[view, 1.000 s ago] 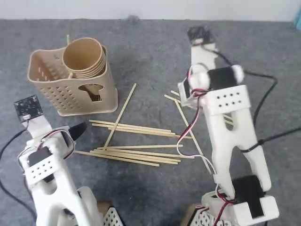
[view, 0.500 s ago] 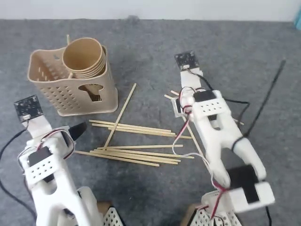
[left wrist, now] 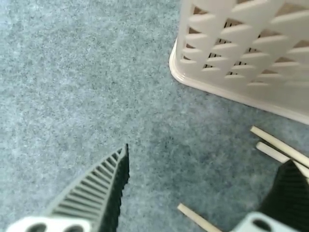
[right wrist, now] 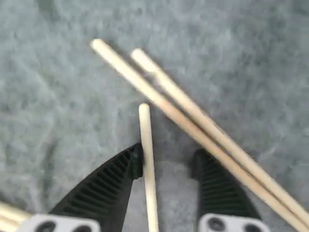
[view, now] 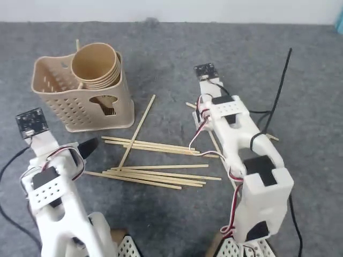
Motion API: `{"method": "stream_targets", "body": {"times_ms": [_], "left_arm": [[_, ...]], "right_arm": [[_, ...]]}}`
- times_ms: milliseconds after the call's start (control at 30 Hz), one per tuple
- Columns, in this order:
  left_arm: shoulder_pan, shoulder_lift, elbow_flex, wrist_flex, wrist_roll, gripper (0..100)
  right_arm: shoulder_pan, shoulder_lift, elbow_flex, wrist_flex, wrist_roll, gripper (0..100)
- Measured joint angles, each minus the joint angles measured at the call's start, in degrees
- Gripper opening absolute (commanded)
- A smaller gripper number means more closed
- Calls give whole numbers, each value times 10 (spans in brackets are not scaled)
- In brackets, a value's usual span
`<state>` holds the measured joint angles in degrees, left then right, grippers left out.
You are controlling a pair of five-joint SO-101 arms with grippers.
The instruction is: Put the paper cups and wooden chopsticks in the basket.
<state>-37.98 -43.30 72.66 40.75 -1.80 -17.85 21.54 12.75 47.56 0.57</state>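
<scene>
A beige perforated basket (view: 59,99) stands at the back left with a stack of paper cups (view: 96,64) inside it. Several wooden chopsticks (view: 155,172) lie scattered on the grey mat in front of it. My right arm (view: 230,120) leans low over the chopsticks on the right. In the right wrist view my right gripper (right wrist: 166,164) is open, with one chopstick (right wrist: 147,154) lying between its fingers, against one of them. Two more chopsticks (right wrist: 193,125) cross just beyond. My left gripper (left wrist: 207,162) hangs open near the basket's lower corner (left wrist: 231,63), holding nothing.
Grey carpet (view: 161,48) covers the whole table. A black cable (view: 278,91) runs along the right side behind my right arm. Chopstick ends (left wrist: 277,147) lie close to my left gripper. Bare carpet stretches behind and to the right of the basket.
My right arm has swung left and come down over the right-hand chopsticks. The left arm, basket and cups have stayed put.
</scene>
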Motion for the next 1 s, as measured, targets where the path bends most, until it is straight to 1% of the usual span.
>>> {"method": "stream_targets", "body": {"times_ms": [67, 133, 300, 500, 567, 667, 733, 800, 900, 1000], "left_arm": [[0, 0, 0, 0, 0, 437], [0, 0, 0, 0, 0, 437], [0, 0, 0, 0, 0, 437], [0, 0, 0, 0, 0, 437], [0, 0, 0, 0, 0, 437], [0, 0, 0, 0, 0, 437], [0, 0, 0, 0, 0, 437], [0, 0, 0, 0, 0, 437], [0, 0, 0, 0, 0, 437], [-1, 0, 0, 0, 0, 437]], "right_arm": [[7, 2, -14, 9, -33, 8], [11, 4, -27, 38, -55, 12], [10, -49, -48, 142, -65, 7], [9, -203, -49, 234, -67, 7], [7, -267, -49, 251, -68, 7], [-17, -371, -49, 256, -69, 7], [-49, -441, -49, 239, -69, 7], [-91, -507, -49, 199, -69, 8], [-148, -588, -49, 104, -69, 8], [-189, -628, -49, -5, -70, 8]]}}
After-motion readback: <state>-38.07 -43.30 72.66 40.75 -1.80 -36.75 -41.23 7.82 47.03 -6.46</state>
